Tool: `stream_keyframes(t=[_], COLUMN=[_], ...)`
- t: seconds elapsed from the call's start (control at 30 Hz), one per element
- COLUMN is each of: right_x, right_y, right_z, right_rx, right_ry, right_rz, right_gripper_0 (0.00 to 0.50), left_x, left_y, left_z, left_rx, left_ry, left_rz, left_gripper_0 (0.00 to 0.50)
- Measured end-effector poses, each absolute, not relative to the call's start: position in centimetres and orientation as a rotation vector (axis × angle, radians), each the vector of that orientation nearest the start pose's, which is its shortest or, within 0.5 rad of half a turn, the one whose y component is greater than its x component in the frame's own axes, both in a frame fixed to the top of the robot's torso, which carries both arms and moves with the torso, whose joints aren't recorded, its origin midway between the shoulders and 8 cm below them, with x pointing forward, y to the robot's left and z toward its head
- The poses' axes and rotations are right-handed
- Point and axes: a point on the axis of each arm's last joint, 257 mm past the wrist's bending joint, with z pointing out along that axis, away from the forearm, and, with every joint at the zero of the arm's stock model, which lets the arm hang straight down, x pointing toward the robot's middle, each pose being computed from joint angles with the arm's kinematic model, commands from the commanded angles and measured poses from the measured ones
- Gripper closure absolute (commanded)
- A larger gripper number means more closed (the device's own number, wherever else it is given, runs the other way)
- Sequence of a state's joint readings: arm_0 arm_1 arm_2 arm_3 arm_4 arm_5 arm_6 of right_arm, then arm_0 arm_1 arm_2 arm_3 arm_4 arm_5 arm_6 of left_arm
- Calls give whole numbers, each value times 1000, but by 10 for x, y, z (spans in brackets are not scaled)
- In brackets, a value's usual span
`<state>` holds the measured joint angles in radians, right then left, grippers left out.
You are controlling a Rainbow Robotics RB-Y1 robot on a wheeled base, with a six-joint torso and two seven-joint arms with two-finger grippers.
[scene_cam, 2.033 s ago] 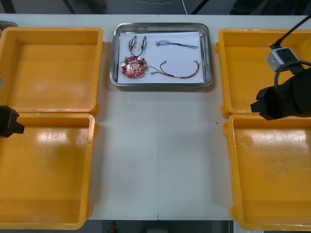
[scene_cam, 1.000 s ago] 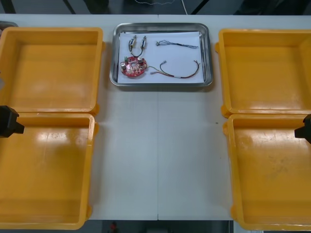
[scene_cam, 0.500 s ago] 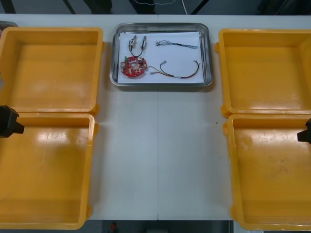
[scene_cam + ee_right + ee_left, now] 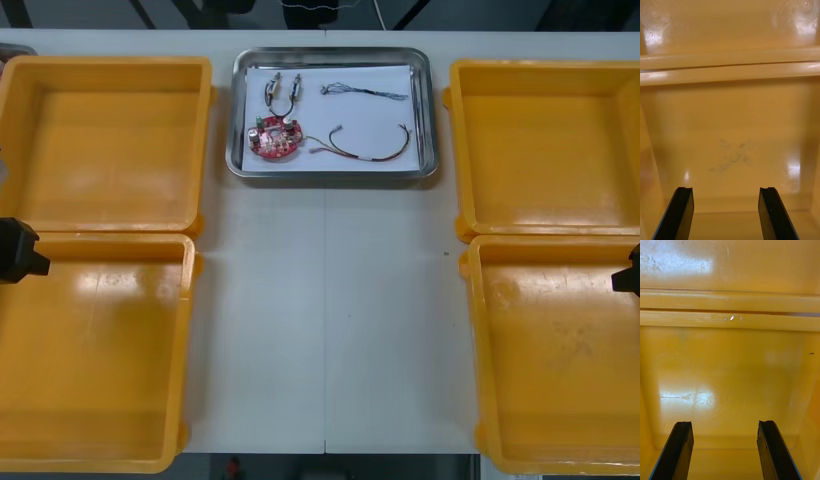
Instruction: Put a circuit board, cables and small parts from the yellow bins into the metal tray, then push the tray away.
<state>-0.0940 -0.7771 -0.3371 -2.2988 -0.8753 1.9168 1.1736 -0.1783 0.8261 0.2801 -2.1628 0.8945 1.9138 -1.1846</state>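
Note:
The metal tray sits at the table's far middle, white inside. In it lie a round red circuit board, small metal parts, a twisted blue and white cable and a red and yellow cable. My left gripper shows at the left edge over the near left bin; its fingers stand apart with nothing between them. My right gripper shows at the right edge over the near right bin, its fingers apart over the bare bin floor.
Two yellow bins stand at each side: far left, near left, far right, near right. All four look bare inside. White table lies between them.
The right arm has drawn back from over the right bins to the right edge. The left arm and the tray's contents have not moved.

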Motion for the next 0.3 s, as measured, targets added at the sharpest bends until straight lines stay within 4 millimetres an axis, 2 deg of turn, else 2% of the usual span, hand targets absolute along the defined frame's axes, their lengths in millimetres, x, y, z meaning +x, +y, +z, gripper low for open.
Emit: stream_keyframes(t=[0.3], right_x=[354], right_y=[-362], right_z=[-163], right_rx=[86], right_ry=[2663], right_rz=[8], right_gripper_0=[0], left_x=[371], left_y=[372], left_z=[-166], left_rx=[-91], left_ry=[2718], left_rz=[-8], left_gripper_0=[0])
